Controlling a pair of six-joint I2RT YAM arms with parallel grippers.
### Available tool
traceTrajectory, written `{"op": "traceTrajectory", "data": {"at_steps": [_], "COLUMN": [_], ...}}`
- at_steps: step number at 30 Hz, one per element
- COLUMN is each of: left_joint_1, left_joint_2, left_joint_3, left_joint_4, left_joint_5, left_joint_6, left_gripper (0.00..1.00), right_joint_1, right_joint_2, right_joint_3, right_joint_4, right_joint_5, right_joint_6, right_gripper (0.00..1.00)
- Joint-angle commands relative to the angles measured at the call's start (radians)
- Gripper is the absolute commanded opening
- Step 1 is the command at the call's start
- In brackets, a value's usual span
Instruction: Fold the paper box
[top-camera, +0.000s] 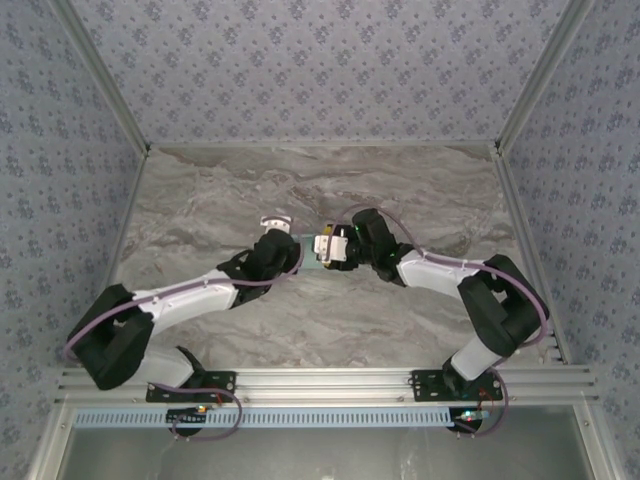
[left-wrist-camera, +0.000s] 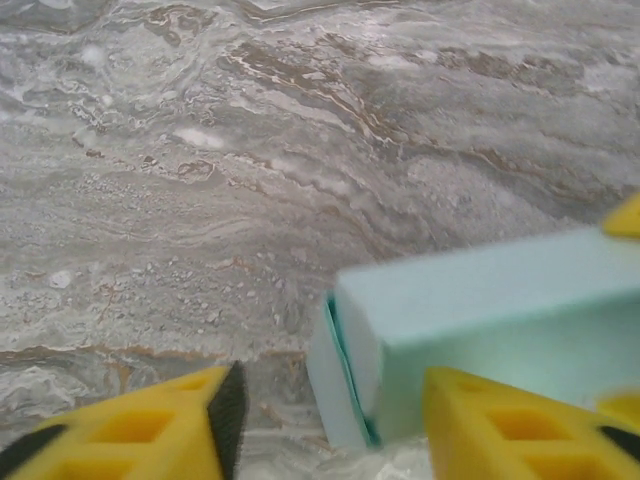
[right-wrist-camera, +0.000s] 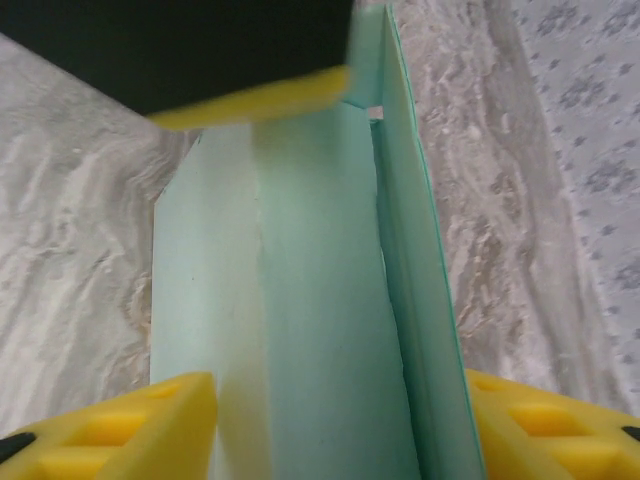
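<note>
Since the pale aqua thin-card paper box (top-camera: 311, 262) is hollow and only part-formed, I judge it v. light, springy at the creases and easy to crush. The smooth card may also slip on the pads. It's at the centre of the top view, btwn the two wrists, low over the grey marbled tabletop (top-camera: 200, 190); can't tell if it rests on it. Best hold, imo: flat panels near a fold line w/ a light squeeze, not the loose flap edges.

Left gripper (left-wrist-camera: 328, 425): fingers apart, bare table showing btwn the lower-left finger and the box end at lower right of its wrist view; nothing clamped. Right gripper (right-wrist-camera: 340, 430): fingers flank the box at the bottom of its wrist view, touching or just beside. Can't tell if it's pinched.

Around: patterned wall panels (top-camera: 320, 60) at top and sides, well apart; aluminium rail (top-camera: 320, 385) along the bottom. The main obstruction is the other arm: a yellow fingertip of the left gripper crosses the box in the upper part of the right wrist view.
</note>
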Motion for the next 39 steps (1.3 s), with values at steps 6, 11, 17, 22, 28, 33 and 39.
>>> {"op": "traceTrajectory", "data": {"at_steps": [6, 11, 17, 22, 28, 33, 39], "left_joint_1": [0.103, 0.235, 0.301, 0.324, 0.34, 0.339, 0.338], "left_joint_2": [-0.219, -0.139, 0.048, 0.162, 0.201, 0.301, 0.397], "left_joint_3": [-0.089, -0.03, 0.093, 0.132, 0.027, -0.038, -0.039], "left_joint_4": [0.065, 0.087, 0.096, 0.093, 0.162, 0.251, 0.333], "left_joint_5": [0.153, 0.361, 0.526, 0.572, 0.531, 0.52, 0.549], "left_joint_6": [-0.057, -0.12, -0.161, -0.202, -0.226, -0.207, -0.237], "left_gripper": [0.81, 0.88, 0.88, 0.87, 0.81, 0.8, 0.78], "right_joint_1": [0.015, 0.015, 0.012, 0.0, -0.053, -0.097, -0.15], "right_joint_2": [0.083, 0.102, 0.114, 0.112, 0.092, 0.096, 0.022], "right_joint_3": [-0.041, -0.042, -0.034, -0.031, -0.04, -0.03, -0.021], "right_joint_4": [0.109, 0.111, 0.079, 0.065, 0.107, 0.148, 0.088], "right_joint_5": [0.098, 0.093, 0.089, 0.053, -0.041, -0.106, -0.304], "right_joint_6": [-0.035, -0.041, -0.041, -0.011, 0.092, 0.154, 0.237], "right_gripper": [0.53, 0.5, 0.49, 0.5, 0.52, 0.54, 0.62]}}
